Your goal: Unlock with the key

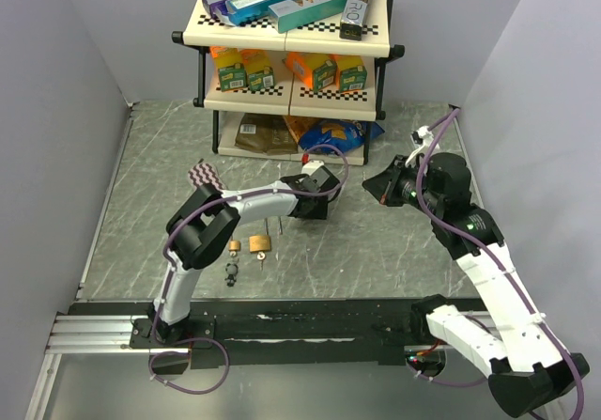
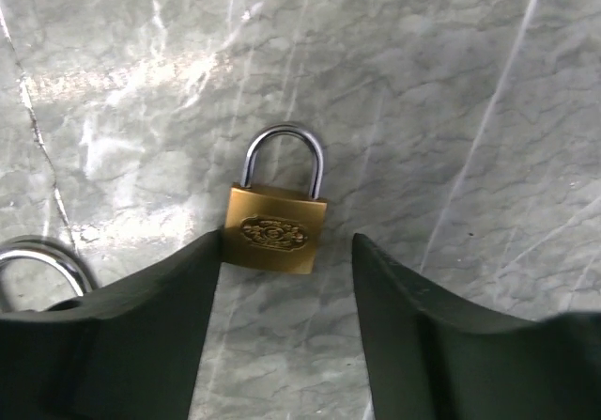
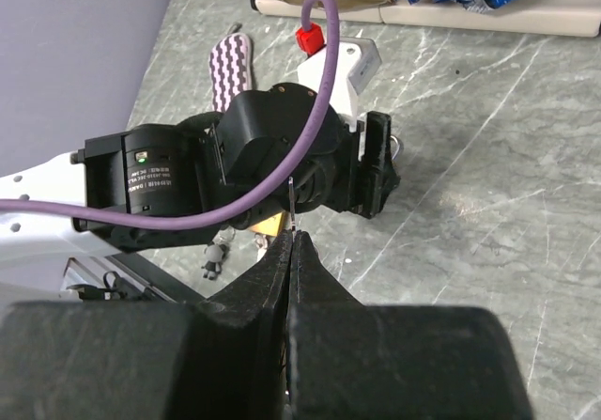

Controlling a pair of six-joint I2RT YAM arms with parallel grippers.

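Note:
A brass padlock [image 2: 275, 232] with a silver shackle lies flat on the grey marble table, just ahead of my left gripper [image 2: 286, 246], which is open with a finger on each side of the lock's lower edge. In the top view the padlock [image 1: 260, 243] lies near the left gripper [image 1: 306, 208]. A second, larger padlock [image 1: 235, 246] lies beside it; its shackle [image 2: 42, 256] shows at the left. My right gripper [image 3: 294, 239] is shut on a thin key [image 3: 293, 204] that sticks out of its tips. It hovers right of the left arm [image 1: 383, 188].
A keyring with a small figure [image 1: 231, 272] lies near the front rail. A zigzag-patterned object [image 1: 205, 171] lies at the back left. A three-tier shelf [image 1: 291, 35] with boxes and bags stands at the back. Grey walls close both sides.

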